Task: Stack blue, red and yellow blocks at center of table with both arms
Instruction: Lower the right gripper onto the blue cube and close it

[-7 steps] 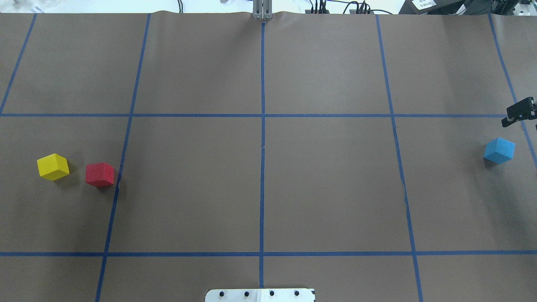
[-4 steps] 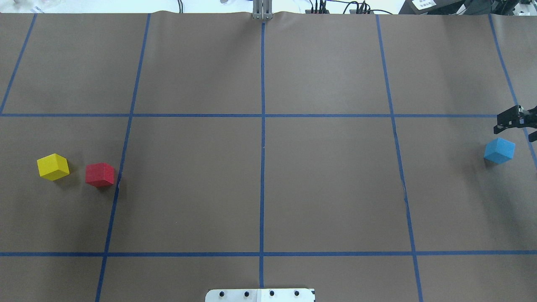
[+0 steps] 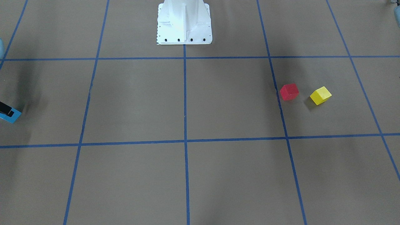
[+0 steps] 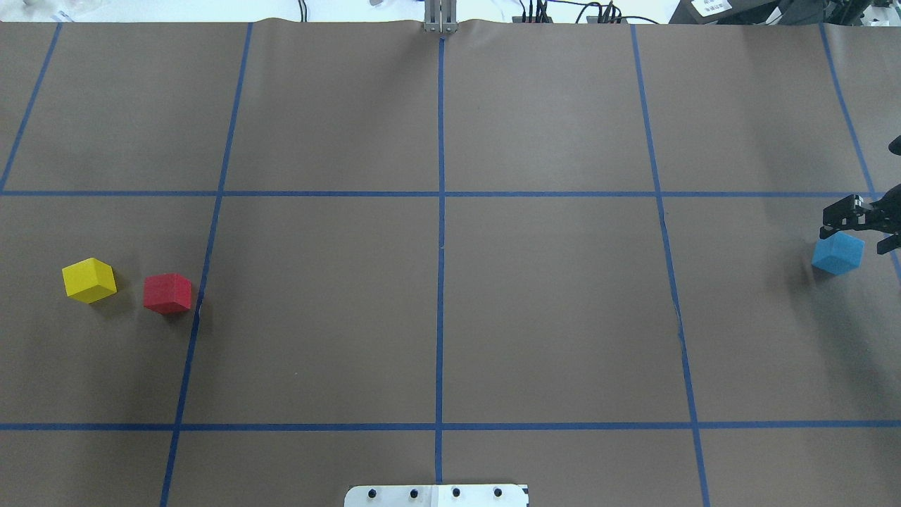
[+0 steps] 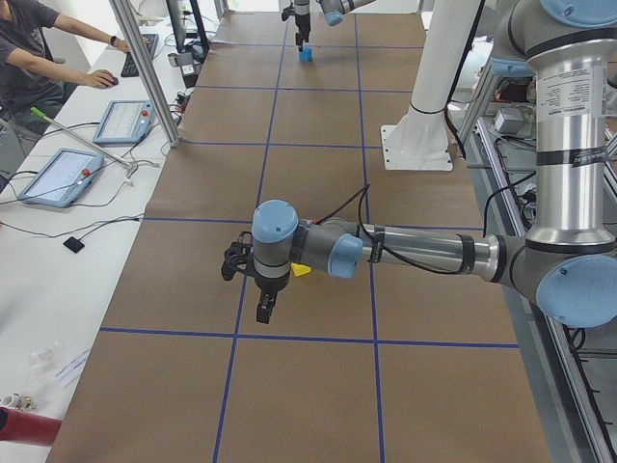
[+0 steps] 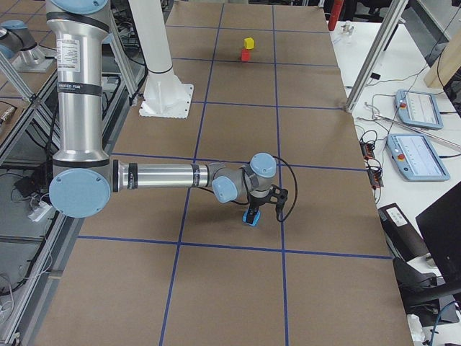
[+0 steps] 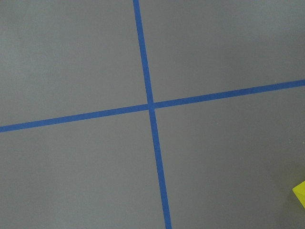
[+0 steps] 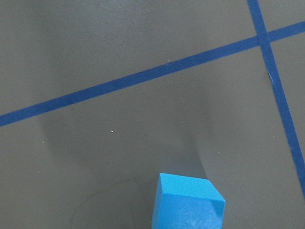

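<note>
Built of silver tubes [image 6: 162,175], capped with pale-blue joint covers [image 6: 79,193]; trails a black cable [image 5: 342,204] just behind black fingers [image 4: 838,210]; bolted to white pedestal [image 3: 184,22].

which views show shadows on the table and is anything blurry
Front-facing view: soft shadow bands across the paper, short shadows beside the red block and yellow block. Right wrist view: a broad soft shadow spreads around the blue block, which looks sharp but cropped at the bottom.
</note>
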You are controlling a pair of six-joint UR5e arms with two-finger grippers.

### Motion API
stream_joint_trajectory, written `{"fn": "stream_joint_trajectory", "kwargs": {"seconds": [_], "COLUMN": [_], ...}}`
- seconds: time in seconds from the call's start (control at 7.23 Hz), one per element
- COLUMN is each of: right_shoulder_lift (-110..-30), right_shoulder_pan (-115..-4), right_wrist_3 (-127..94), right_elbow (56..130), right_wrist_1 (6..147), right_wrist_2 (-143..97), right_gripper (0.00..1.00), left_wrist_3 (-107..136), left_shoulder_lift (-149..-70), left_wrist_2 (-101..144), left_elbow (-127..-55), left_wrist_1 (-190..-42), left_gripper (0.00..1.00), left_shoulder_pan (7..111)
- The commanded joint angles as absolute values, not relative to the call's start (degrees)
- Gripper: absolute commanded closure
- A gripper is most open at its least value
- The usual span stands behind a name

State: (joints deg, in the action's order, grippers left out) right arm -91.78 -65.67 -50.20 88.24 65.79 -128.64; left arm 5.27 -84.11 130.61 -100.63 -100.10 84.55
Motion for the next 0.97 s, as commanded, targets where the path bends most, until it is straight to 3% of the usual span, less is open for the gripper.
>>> {"fn": "stream_joint_trajectory", "kwargs": {"seconds": [0.0, 0.28, 0.42, 0.55, 0.69, 0.83], "right_shoulder_lift": [-91.3, -91.2, -91.3, -91.3, -91.1, -90.1], "right_shoulder_pan": [-64.5, -62.8, -62.7, -62.7, -62.7, -62.8], "right_wrist_3": [-53.6, -55.0, -55.0, -55.4, -55.2, -55.3], "right_elbow": [87.1, 85.4, 84.3, 84.4, 84.3, 85.1], "right_wrist_1": [63.6, 61.3, 59.9, 59.9, 59.9, 60.5], "right_wrist_2": [-128.5, -128.3, -128.3, -128.2, -128.2, -128.9], "right_gripper": [0.01, 0.01, 0.11, 0.70, 1.00, 1.00], "left_wrist_3": [5.3, 5.3, 5.3, 5.3, 5.3, 5.3], "left_shoulder_lift": [-84.1, -84.1, -84.1, -84.1, -84.1, -84.1], "left_wrist_2": [130.6, 130.6, 130.6, 130.6, 130.6, 130.6], "left_elbow": [-100.8, -100.8, -100.8, -100.8, -100.9, -100.9], "left_wrist_1": [-100.1, -100.1, -100.1, -100.1, -100.1, -100.1], "left_gripper": [0.00, 0.00, 0.00, 0.00, 0.00, 0.00], "left_shoulder_pan": [84.6, 84.6, 84.6, 84.6, 84.6, 84.6]}}
